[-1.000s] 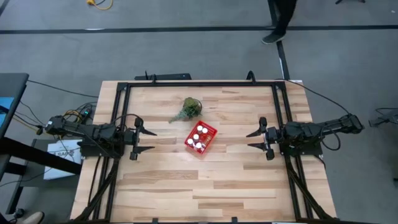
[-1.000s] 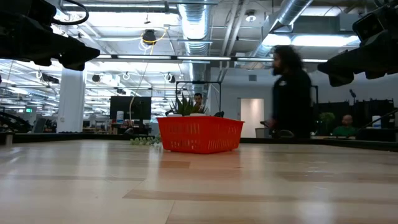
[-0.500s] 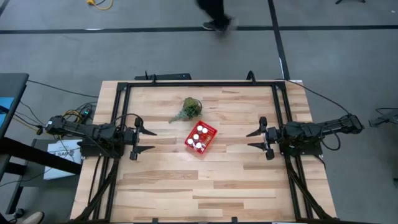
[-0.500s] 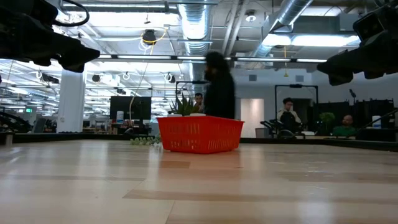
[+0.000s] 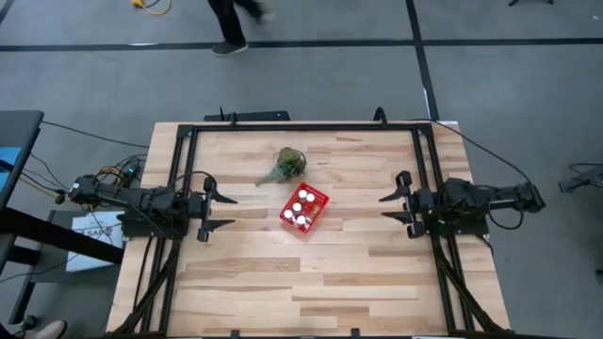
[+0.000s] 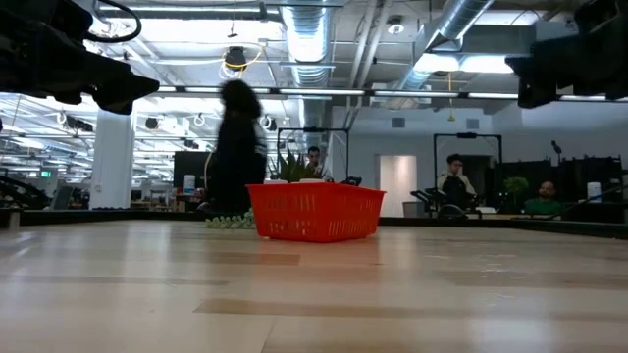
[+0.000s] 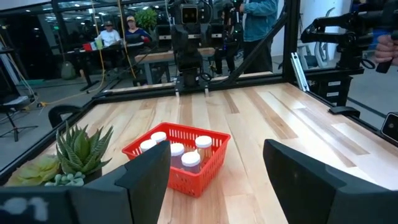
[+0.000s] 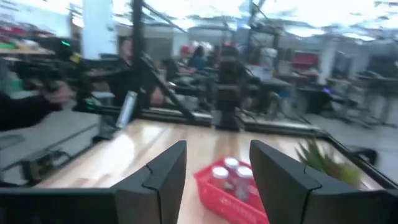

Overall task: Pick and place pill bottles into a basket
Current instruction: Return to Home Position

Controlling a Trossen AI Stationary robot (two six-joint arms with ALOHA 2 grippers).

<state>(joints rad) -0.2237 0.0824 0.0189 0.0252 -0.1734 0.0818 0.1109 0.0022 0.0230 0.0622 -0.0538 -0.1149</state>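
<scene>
The red basket [image 5: 304, 209] stands on the table's middle, also in the low view [image 6: 314, 212]. Several white-capped pill bottles [image 5: 302, 204] stand upright inside it. Both wrist views show the basket [image 7: 186, 177] [image 8: 214, 190] with the bottles [image 7: 190, 159] [image 8: 231, 170] in it. My left gripper [image 5: 227, 213] hovers open by the table's left edge, pointing level at the basket, with nothing between its fingers [image 7: 146, 180]. My right gripper [image 5: 383, 208] hovers open by the right edge, also pointing level at the basket, its fingers [image 8: 160, 180] bare.
A green leafy plant [image 5: 285, 165] lies just beyond the basket toward the far edge, also in the left wrist view [image 7: 78, 152]. A dark metal frame [image 5: 301, 126] runs along the table's far, left and right sides. A person [image 5: 226, 19] walks past beyond the far edge.
My right gripper has turned a little and drawn slightly back toward the table's right edge, rising a bit in the low view. The basket and its bottles have stayed put. The person behind the table has walked from right to left.
</scene>
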